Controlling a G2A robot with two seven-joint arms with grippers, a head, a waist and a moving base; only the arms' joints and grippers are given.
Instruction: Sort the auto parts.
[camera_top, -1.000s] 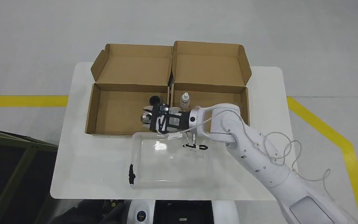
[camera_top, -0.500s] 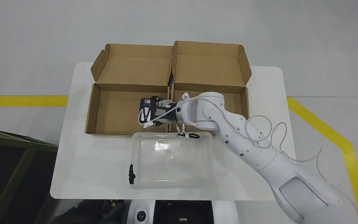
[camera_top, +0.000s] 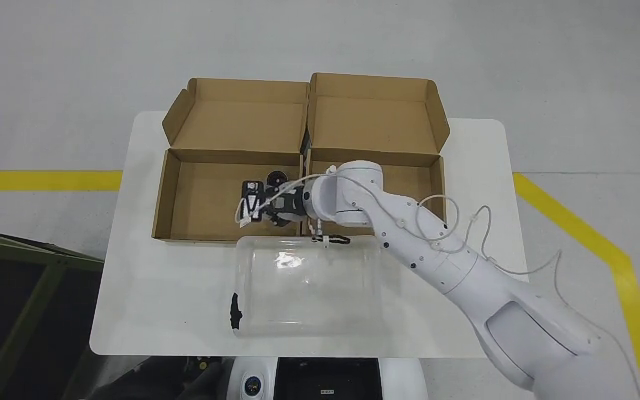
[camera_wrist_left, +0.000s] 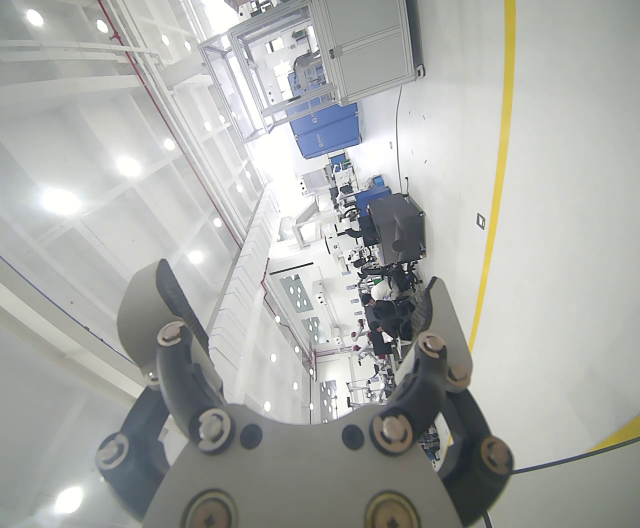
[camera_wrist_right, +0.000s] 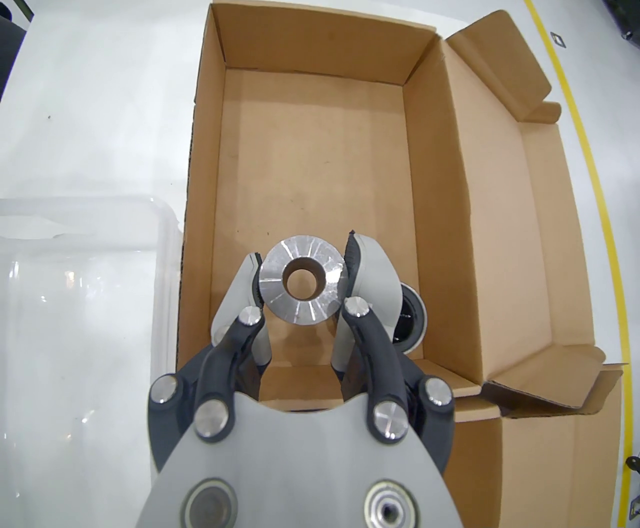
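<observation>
Presently, a silver metal ring (camera_wrist_right: 277, 300) with a round hole through its middle is clamped between the two fingers of the right gripper (camera_wrist_right: 303, 272), one finger being pressed against each side of its rim. In the top view, this gripper (camera_top: 254, 203) is seen just left of the frame's centre, over the right end of the left-hand cardboard box (camera_top: 195, 205). Whether the ring is touching the box floor (camera_wrist_right: 320, 165) cannot be told. A black round part (camera_wrist_right: 413, 315) is seen lying in the same box, just beside one finger and close to the box wall; in the top view it (camera_top: 274, 181) sits just above the gripper. A second cardboard box (camera_top: 425, 185) is placed touching the first on its right, both with lids folded back towards the top of the frame. A clear plastic tub (camera_top: 300, 290) is set on the white table (camera_top: 130, 270) just below the boxes, with a small dark item (camera_top: 235, 310) at its lower-left edge. The left gripper (camera_wrist_left: 297, 280) is held with its fingers spread apart and nothing between them, turned roughly level, out across the hall.
</observation>
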